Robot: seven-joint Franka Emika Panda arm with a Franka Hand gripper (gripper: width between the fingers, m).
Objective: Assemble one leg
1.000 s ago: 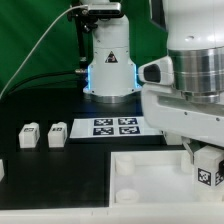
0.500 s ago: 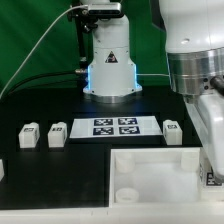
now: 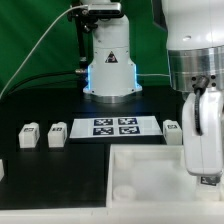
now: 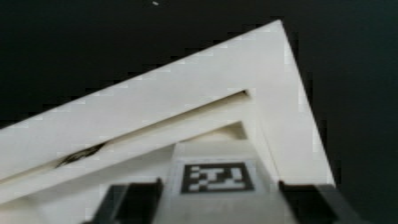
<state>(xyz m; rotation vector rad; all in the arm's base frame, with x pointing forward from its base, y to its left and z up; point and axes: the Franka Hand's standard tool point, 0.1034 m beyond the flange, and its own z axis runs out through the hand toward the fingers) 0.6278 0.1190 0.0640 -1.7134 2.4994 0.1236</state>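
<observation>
My gripper hangs over the right side of the large white tray, near the exterior view's right edge. In the wrist view the gripper is shut on a leg, a white block with its marker tag facing the camera, and a dark finger stands on each side of it. The tray's corner lies just beyond the held leg. Three more legs stand on the black table: two on the left and one on the right.
The marker board lies flat between the loose legs, in front of the robot base. A white part shows at the exterior view's left edge. A green backdrop stands behind.
The arm has turned and the gripper has kept the leg at about the same spot over the tray. The leg on the right of the marker board, hidden before, is now uncovered.
</observation>
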